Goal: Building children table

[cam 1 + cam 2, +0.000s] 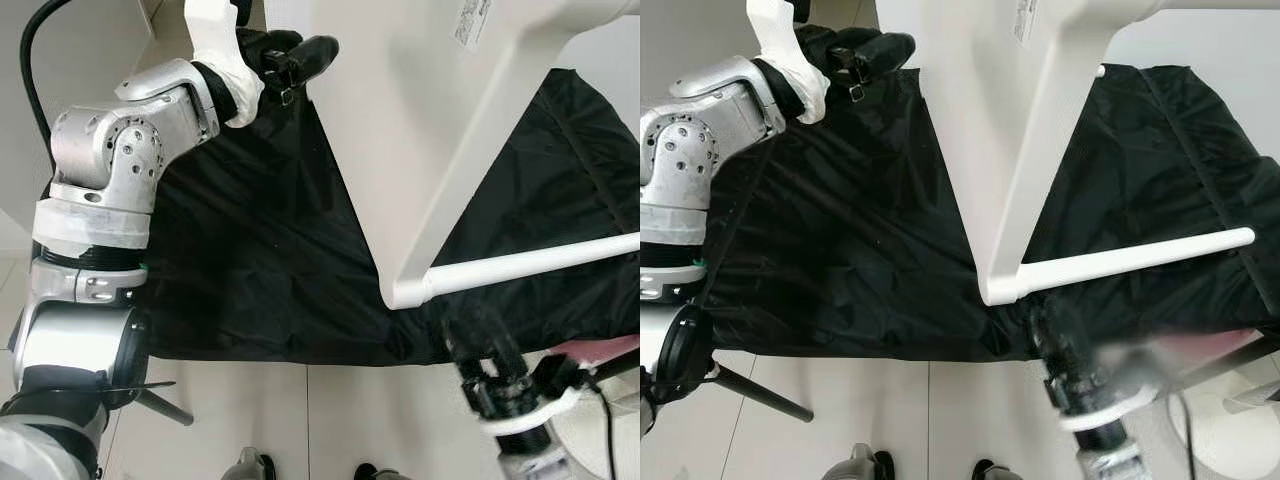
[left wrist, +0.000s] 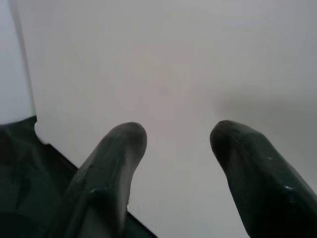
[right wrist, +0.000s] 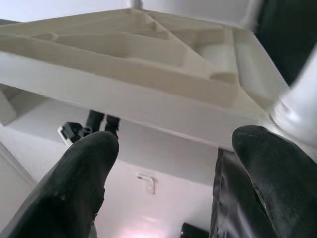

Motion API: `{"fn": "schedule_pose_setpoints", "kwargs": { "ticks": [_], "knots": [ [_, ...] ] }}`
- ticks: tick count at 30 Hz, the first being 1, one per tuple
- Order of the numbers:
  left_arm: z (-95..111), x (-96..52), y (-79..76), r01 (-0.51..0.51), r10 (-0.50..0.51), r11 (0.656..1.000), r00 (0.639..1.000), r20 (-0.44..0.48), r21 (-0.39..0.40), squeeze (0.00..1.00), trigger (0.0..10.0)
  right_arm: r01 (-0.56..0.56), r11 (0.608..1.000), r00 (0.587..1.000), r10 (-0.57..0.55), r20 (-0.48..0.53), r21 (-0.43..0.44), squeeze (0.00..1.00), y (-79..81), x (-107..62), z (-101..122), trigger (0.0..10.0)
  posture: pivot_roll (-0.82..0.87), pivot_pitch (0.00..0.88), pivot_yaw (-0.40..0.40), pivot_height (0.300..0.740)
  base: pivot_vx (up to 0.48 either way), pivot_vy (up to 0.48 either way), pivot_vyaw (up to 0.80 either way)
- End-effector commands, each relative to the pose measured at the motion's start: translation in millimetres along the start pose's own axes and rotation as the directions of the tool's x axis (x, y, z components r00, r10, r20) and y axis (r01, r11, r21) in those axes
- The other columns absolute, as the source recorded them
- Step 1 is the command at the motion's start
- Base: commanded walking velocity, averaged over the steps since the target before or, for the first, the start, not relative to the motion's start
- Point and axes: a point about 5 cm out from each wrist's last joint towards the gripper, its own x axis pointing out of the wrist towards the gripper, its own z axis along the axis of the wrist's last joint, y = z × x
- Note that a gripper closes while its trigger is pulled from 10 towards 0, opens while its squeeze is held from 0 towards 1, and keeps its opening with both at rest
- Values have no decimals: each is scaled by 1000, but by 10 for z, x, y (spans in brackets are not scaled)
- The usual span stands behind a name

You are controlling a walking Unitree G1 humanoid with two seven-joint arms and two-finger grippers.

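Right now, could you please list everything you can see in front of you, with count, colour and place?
White plastic children's table top: one, white, tipped on its side over the sheet, ribbed underside in the right wrist view.
White round table leg: one, white, jutting from the table's lower corner toward the right.
Black fabric sheet: one, black, spread on a work table under the children's table.
Pale tiled floor: light grey, in front of the sheet.
Black cable: one, upper left.
Left tool: black fingers open, at the table top's left edge.
Right tool: black, blurred, fingers open, just below the leg corner.
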Motion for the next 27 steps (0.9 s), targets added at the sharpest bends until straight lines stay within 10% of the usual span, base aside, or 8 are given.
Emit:
{"fn": "schedule_pose_setpoints", "kwargs": {
  "ticks": [1,12,21,27],
  "knots": [
    [-18,-24,-32,73,-73,997,997,-7,14,0,10000,22,1000,1000,-22,3,-20,0,-3,-30,20,10000,-7,155,68,740,0,0,0],
    [-447,-379,288,-125,128,992,983,-130,34,0,10000,110,942,974,-38,225,-317,0,54,451,689,10000,14,143,53,740,0,0,0],
    [-712,-438,276,-214,209,977,968,-138,-19,0,10000,237,884,950,-124,287,-404,0,-54,700,752,10000,29,135,45,740,0,0,0],
    [-966,-499,238,-315,302,946,943,-139,-83,0,10000,352,765,925,-196,325,-539,0,-86,909,728,10000,31,131,44,740,0,0,0]
  ]
}}
